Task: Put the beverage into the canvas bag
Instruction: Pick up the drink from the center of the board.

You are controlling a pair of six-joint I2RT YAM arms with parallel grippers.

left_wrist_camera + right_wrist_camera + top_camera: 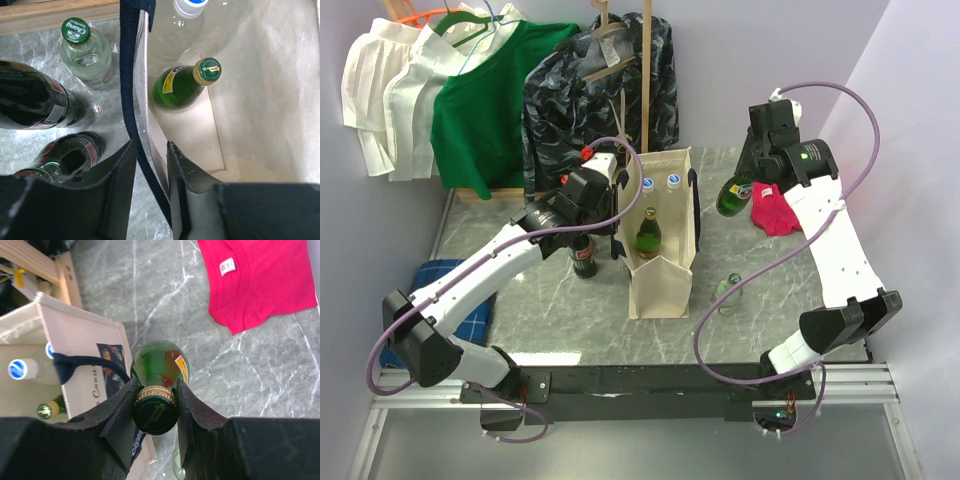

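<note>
The cream canvas bag [660,270] with navy handles stands open mid-table. Inside it are a green bottle [648,232] and two clear bottles with blue-white caps [660,183]. My right gripper [748,182] is shut on the neck of another green bottle [731,197] and holds it in the air just right of the bag. In the right wrist view the fingers [120,415] clamp below its dark cap [155,414]. My left gripper [151,150] straddles the bag's left wall and navy strap [131,100] with the jaws apart, the wall against the right finger.
Two dark cola bottles [30,102] and a clear green-capped bottle [85,50] stand left of the bag. Another clear bottle [727,293] stands right of it. A pink garment [775,208] lies at the right, a blue cloth [460,300] at the left. Clothes hang behind.
</note>
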